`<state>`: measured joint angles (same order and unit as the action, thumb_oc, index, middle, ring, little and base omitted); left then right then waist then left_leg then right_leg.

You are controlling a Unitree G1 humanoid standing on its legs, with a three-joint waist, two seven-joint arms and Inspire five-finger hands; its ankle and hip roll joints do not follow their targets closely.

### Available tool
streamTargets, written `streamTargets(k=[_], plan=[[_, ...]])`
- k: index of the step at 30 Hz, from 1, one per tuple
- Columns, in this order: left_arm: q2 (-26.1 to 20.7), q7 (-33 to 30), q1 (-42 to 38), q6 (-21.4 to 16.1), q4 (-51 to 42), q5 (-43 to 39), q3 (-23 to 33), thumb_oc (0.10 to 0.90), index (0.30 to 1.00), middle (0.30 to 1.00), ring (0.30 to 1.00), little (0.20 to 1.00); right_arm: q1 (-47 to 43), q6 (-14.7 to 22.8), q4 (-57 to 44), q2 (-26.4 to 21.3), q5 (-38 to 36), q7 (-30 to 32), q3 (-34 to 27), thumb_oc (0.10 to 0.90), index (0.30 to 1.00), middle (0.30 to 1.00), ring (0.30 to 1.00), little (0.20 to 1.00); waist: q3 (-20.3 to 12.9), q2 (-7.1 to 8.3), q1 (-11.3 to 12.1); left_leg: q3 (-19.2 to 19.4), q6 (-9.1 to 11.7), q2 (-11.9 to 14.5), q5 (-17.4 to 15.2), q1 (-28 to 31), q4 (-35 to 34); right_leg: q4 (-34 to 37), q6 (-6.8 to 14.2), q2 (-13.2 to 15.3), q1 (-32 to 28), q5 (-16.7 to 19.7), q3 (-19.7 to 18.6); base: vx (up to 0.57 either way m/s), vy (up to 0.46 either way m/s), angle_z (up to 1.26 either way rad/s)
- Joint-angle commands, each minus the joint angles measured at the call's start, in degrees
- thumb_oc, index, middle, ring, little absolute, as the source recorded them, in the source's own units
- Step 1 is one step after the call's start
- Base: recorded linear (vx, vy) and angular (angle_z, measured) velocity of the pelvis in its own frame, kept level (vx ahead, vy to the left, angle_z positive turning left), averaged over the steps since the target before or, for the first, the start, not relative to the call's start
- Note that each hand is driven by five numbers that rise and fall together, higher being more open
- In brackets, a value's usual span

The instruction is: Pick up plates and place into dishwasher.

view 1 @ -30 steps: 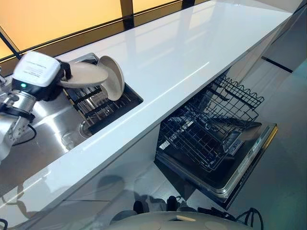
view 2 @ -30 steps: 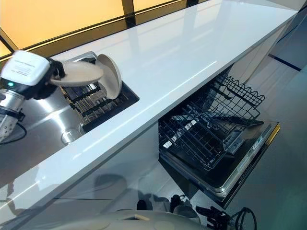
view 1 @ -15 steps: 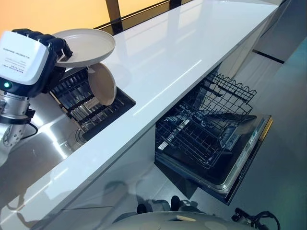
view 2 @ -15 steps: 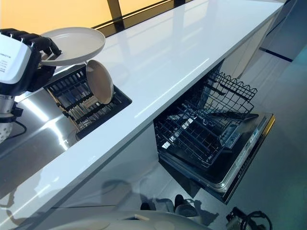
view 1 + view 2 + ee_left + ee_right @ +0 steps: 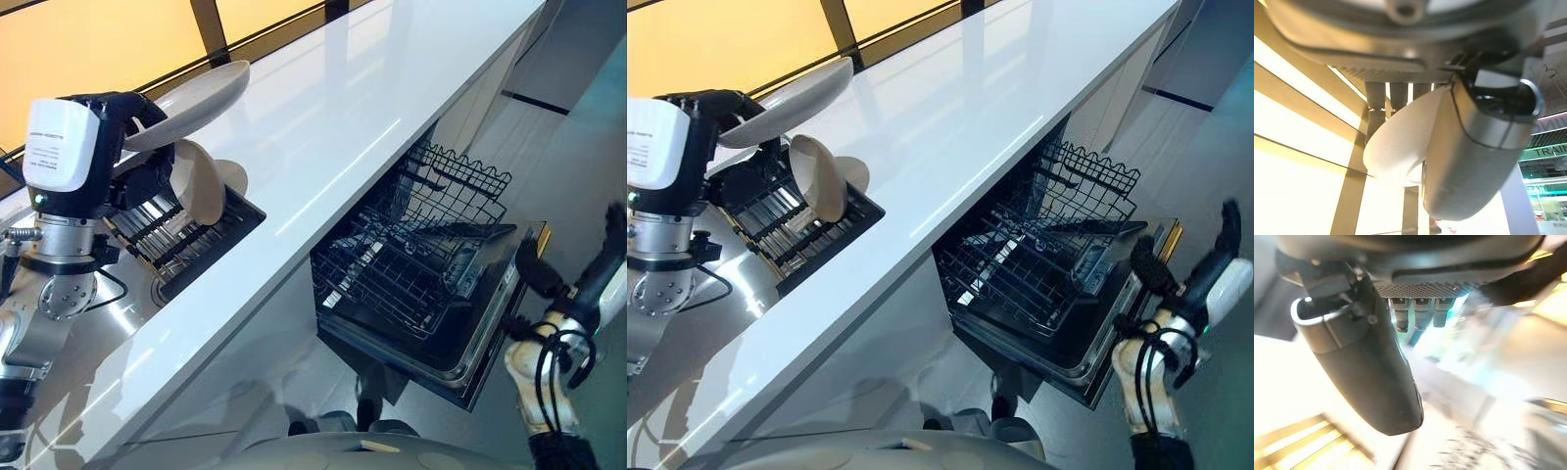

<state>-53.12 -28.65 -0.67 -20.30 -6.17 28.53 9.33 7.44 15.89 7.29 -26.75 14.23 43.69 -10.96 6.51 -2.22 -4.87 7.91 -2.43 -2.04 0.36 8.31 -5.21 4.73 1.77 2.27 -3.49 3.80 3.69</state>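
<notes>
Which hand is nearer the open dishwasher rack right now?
Right. The right hand hangs empty and open just past the dishwasher rack, beside the lowered door. The left hand is far off above the sink rack, gripping a plate.

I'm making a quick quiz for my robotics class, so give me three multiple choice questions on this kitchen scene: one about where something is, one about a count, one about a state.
1. Where is the plate that the left hand holds?
A. In the dishwasher rack
B. In the air above the sink rack
C. Flat on the counter

2. How many plates stand in the sink rack?
A. One
B. Three
C. None

3. What state is the dishwasher in?
A. Door shut
B. Door open, lower rack full of plates
C. Door open, lower rack pulled out

Answers: 1 B, the held plate is lifted clear. 2 A, one standing plate shows. 3 C, the lower rack sits over the open door.
</notes>
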Motion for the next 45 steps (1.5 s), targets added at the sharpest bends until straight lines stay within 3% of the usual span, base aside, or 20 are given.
streamTargets(k=[1,5,13,20,26,33,42,43,44,45], plan=[[-2.2,1.1,-7.7,-2.4,-5.3,-7.0,5.8,0.100,0.300,0.300,0.300,0.200,-5.2,4.6,-8.2,-5.8,3.2,-6.0,-1.9,0.800,0.900,0.900,0.900,0.900,-1.9,-0.93,-0.9,-1.5,-2.7,-3.6,-6.2,0.5,0.3,-10.3,4.8,-1.8,2.7,-7.9,0.0,0.00,0.000,0.00],[-0.5,5.7,-8.9,-4.0,-7.3,-8.6,4.0,0.100,0.300,0.300,0.300,0.200,-7.2,7.0,-15.5,-8.9,3.8,-14.2,0.2,0.800,0.900,0.900,0.900,0.900,-2.4,-0.68,-0.4,-2.0,-2.5,-3.4,-6.0,0.4,0.3,-10.3,4.6,-2.0,2.4,-8.0,0.2,0.01,-0.018,0.00],[1.9,10.9,-11.5,-6.1,-8.2,-9.3,-1.9,0.100,0.300,0.300,0.300,0.200,-13.5,11.5,-23.9,-14.0,-0.4,-24.1,3.6,0.800,0.900,0.900,0.900,0.900,-2.8,-0.07,1.0,-2.9,-1.9,-3.2,-5.7,0.4,0.3,-9.4,4.0,-2.3,1.4,-8.4,1.3,0.00,-0.036,0.02],[2.2,14.3,-14.4,-7.2,-8.0,-10.7,-4.7,0.100,0.300,0.300,0.300,0.200,-20.1,11.3,-26.4,-18.2,-3.3,-33.0,6.4,0.800,0.900,0.900,0.900,0.900,-3.4,0.54,2.0,-3.4,-1.5,-3.1,-5.3,0.1,0.4,-8.6,3.5,-2.5,0.8,-8.7,2.1,0.00,-0.034,0.05],[1.6,17.1,-16.4,-7.9,-8.2,-12.1,-6.8,0.100,0.300,0.300,0.300,0.200,-24.0,9.4,-27.9,-20.2,-6.8,-40.1,8.9,0.800,0.900,0.900,0.900,0.900,-3.6,0.99,2.3,-3.7,-1.3,-3.0,-5.1,-0.1,0.4,-8.3,3.3,-2.5,0.6,-8.6,2.4,0.00,-0.027,0.05],[0.2,19.4,-19.3,-9.1,-8.4,-13.0,-9.3,0.100,0.300,0.300,0.300,0.200,-29.1,4.1,-29.6,-23.0,-15.3,-55.8,13.7,0.800,0.900,0.900,0.900,0.900,-4.0,1.52,2.7,-4.0,-1.1,-3.1,-4.8,-0.2,0.4,-7.9,3.0,-2.4,0.2,-8.4,3.0,0.00,-0.009,0.02],[-0.2,21.8,-22.3,-9.6,-8.1,-15.2,-13.2,0.100,0.300,0.300,0.300,0.200,-35.8,2.0,-30.9,-23.5,-17.8,-63.4,20.4,0.800,0.900,0.900,0.900,0.900,-4.1,1.95,3.5,-4.5,-1.0,-3.1,-4.6,-0.3,0.4,-7.5,2.8,-2.4,-0.2,-8.3,3.8,0.00,-0.002,0.01],[-0.2,22.0,-22.4,-10.0,-8.2,-15.6,-13.6,0.100,0.300,0.300,0.300,0.200,-36.4,1.3,-30.9,-23.6,-18.0,-64.2,21.2,0.756,0.862,0.862,0.862,0.856,-4.1,2.01,3.7,-4.5,-0.9,-3.1,-4.5,-0.4,0.4,-7.5,2.8,-2.3,-0.3,-8.3,4.0,0.00,-0.006,0.04],[-0.2,22.1,-22.5,-10.1,-8.3,-16.0,-13.8,0.100,0.300,0.300,0.300,0.200,-36.6,1.2,-30.8,-23.7,-18.3,-64.5,21.5,0.380,0.540,0.540,0.540,0.480,-4.1,2.03,3.7,-4.6,-1.0,-3.1,-4.5,-0.4,0.4,-7.5,2.8,-2.3,-0.3,-8.3,4.0,0.00,0.000,0.00],[0.1,22.7,-22.7,-10.6,-8.5,-16.6,-14.2,0.100,0.300,0.300,0.300,0.200,-37.1,0.9,-30.9,-23.7,-18.4,-64.4,22.2,0.100,0.300,0.300,0.300,0.200,-4.1,2.09,3.8,-4.7,-1.0,-3.2,-4.4,-0.4,0.4,-7.5,2.7,-2.3,-0.3,-8.2,4.2,0.00,0.000,0.00]])
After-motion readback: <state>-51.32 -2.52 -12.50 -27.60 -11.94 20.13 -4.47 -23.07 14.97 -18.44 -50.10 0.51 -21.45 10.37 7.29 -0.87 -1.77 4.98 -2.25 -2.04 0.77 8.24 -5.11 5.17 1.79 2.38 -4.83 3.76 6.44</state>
